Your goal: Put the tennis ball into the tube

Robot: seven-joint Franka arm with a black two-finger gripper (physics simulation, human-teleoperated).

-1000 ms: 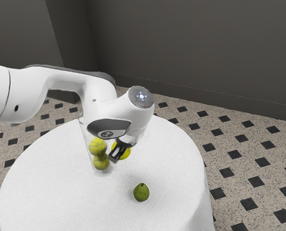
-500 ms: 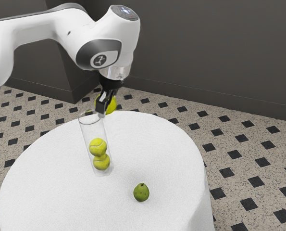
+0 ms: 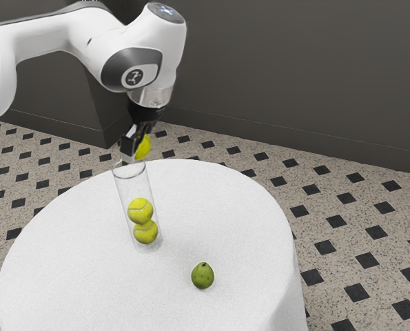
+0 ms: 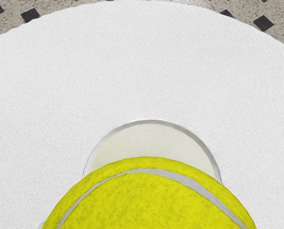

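And it's high above the round white surface, the black end effector pinching the yellow tennis ball between its fingers! Right below is the clear tube, standing upright, open mouth facing up, and the held ball is outside it, near the rim. In the wrist view that ball covers part of the rim, the rest curving out past it. Two more balls, an upper one and a lower one, sit stacked inside. Toward the exterior view's right, a green fruit rests well apart from the tube.
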